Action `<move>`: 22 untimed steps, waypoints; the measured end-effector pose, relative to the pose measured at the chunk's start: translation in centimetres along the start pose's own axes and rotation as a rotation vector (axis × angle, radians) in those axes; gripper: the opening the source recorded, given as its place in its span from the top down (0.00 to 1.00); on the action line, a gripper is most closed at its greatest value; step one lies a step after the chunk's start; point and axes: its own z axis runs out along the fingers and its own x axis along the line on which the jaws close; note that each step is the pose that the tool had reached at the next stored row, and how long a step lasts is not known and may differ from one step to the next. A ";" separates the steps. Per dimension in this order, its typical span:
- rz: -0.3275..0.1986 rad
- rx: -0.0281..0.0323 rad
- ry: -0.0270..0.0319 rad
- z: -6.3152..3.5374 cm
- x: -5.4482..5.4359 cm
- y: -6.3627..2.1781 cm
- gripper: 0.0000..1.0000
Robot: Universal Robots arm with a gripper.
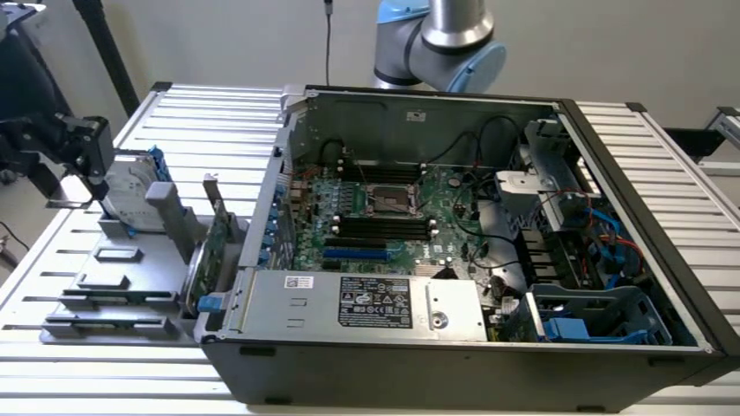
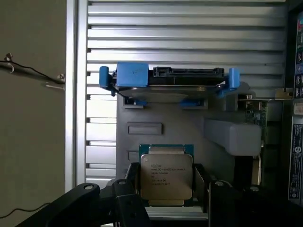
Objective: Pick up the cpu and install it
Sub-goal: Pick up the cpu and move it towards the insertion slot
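We find the task begun but not finished. The black two-fingered tool (image 2: pixel 167 189) has its fingers closed against two opposite edges of the cpu (image 2: pixel 165 172), a small flat square chip with a dull silver metal top and a thin green rim. We judge the chip to be gripped and lifted, since in the exterior view the tool hangs clear above the grey moulded parts fixture (image 2: pixel 180 127).

The chip and tool are outside the open dark-grey computer case (image 1: pixel 463 108), well apart from it towards the exterior view's left. Inside the case, near the middle of the green board, the square metal-framed socket (image 1: pixel 391 201) is empty. We therefore judge the pick-up done; the carry to the case and the seating of the chip remain.

Count of items:
- One cpu, in the tool.
- One tool.
- One computer case, lid off, lying on the slatted aluminium tabletop (image 1: pixel 93 373).
- One empty socket within the case.
- One silver hard drive with blue plastic rails (image 2: pixel 165 78), standing on edge in the fixture, beside the case.
- One green expansion card (image 1: pixel 208 251), upright in the fixture, just beside the case wall.
- One silver power supply box with a black label (image 1: pixel 451 308), along the case's near wall.
- One fixture.
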 end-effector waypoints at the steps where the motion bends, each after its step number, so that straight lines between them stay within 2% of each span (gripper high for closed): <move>1: -0.001 0.0001 0.0003 -0.46 -0.2 0.03 0.45; 5: -0.005 0.0000 0.0007 -2.24 -1.1 0.15 0.45; 8: -0.006 0.0000 0.0009 -2.84 -1.9 0.23 0.45; 14: -0.006 0.0000 0.0009 -3.07 -3.9 0.46 0.45; 22: -0.006 0.0000 0.0008 -3.10 -7.0 0.95 0.45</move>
